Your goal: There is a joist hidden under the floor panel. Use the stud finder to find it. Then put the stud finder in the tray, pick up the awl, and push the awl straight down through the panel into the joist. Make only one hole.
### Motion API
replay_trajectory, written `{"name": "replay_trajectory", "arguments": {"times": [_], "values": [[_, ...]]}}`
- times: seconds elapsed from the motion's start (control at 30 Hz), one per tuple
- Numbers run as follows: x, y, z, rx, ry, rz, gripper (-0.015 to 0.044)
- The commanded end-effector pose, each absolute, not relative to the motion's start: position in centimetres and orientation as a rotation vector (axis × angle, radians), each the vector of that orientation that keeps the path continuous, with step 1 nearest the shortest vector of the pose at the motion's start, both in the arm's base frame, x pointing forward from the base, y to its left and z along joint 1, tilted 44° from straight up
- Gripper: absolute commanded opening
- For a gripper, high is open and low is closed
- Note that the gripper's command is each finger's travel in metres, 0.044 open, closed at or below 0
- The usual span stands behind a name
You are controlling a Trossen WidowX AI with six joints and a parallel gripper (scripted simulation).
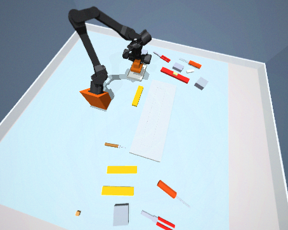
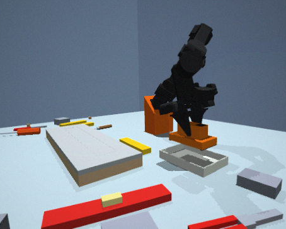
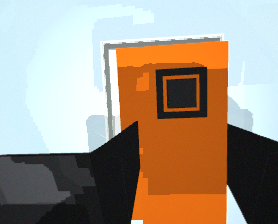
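Note:
My gripper (image 2: pixel 195 127) (image 3: pixel 173 126) is shut on the orange stud finder (image 1: pixel 136 66) (image 2: pixel 208 141) (image 3: pixel 172 55). It holds the stud finder level, a little above the grey tray (image 1: pixel 133 76) (image 2: pixel 192 167) (image 3: pixel 106 90). The stud finder's dark square display shows in the wrist view. The white floor panel (image 1: pixel 152 120) (image 2: pixel 94 148) lies beside the tray, with faint dotted lines on top. The awl (image 1: pixel 111 145) (image 2: pixel 104 127) with its wooden handle lies on the table near the panel's far end from the tray. The joist is hidden.
A yellow block (image 1: pixel 137 95) (image 2: pixel 135 145) lies between tray and panel. A red level (image 1: pixel 174 75) (image 2: pixel 142 199) lies beyond the panel's end. Grey blocks, red-handled tools and orange-handled screwdrivers lie around. Two more yellow blocks (image 1: pixel 122 170) (image 1: pixel 117 191) lie past the awl.

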State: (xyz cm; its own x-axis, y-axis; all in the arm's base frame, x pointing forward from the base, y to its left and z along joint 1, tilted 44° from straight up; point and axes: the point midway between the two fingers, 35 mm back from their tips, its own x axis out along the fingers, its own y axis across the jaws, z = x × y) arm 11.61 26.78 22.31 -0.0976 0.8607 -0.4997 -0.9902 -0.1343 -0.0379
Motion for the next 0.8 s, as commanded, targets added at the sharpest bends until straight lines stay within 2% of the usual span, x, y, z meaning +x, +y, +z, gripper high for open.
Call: {"name": "replay_trajectory", "arguments": {"times": [0.0, 0.77], "values": [[11.6, 27.3, 21.6, -0.469, 0.361, 1.647, 0.0000], [11.0, 29.6, 19.1, -0.461, 0.359, 1.647, 0.0000]]}}
